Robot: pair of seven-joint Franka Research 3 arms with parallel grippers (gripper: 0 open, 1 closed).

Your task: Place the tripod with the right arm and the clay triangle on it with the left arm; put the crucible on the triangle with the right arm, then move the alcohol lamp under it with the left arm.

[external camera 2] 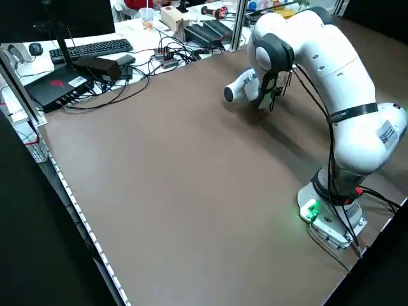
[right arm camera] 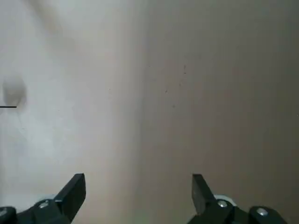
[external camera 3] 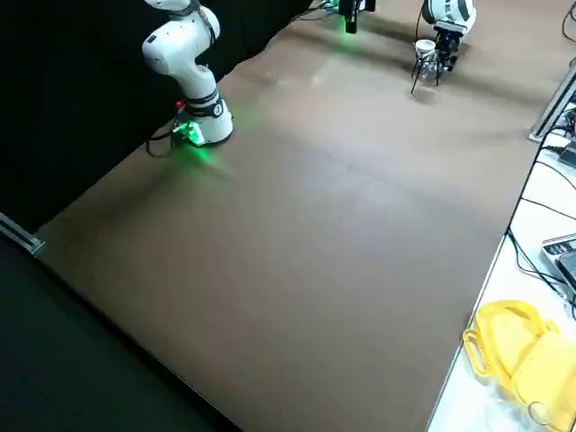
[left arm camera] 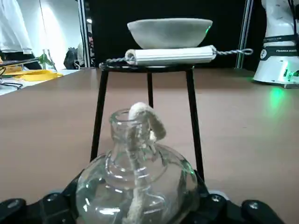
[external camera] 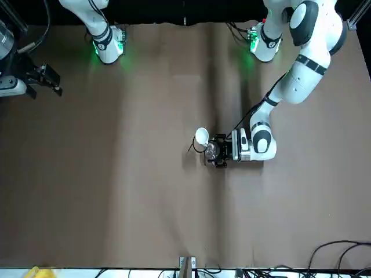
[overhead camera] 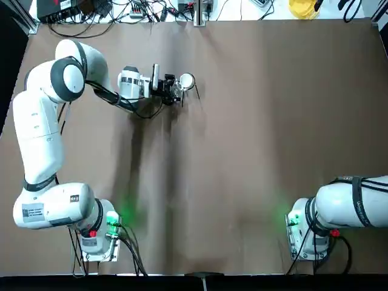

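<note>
The left claw (left arm camera: 136, 205) is pinching the round glass lamp (left arm camera: 140, 182), holding it upright just beside the tripod (left arm camera: 194, 116). The tripod is standing on the tabletop (overhead camera: 242, 182) on 3 thin black legs. The clay triangle (left arm camera: 173, 56) is lying across its ring, 1 twisted wire end sticking out on each of 2 sides, and the white cup (left arm camera: 170, 33) is sitting upright on the triangle. The right claw (right arm camera: 139, 191) is hovering over the tabletop, well apart from the tripod, its 2 fingers spread with nothing between them.

We see white crucible (left arm camera: 170, 32) upright on clay triangle (left arm camera: 173, 56), flat atop black tripod (left arm camera: 193, 109); clear, rounded lamp (left arm camera: 135, 182) upright beside legs.
</note>
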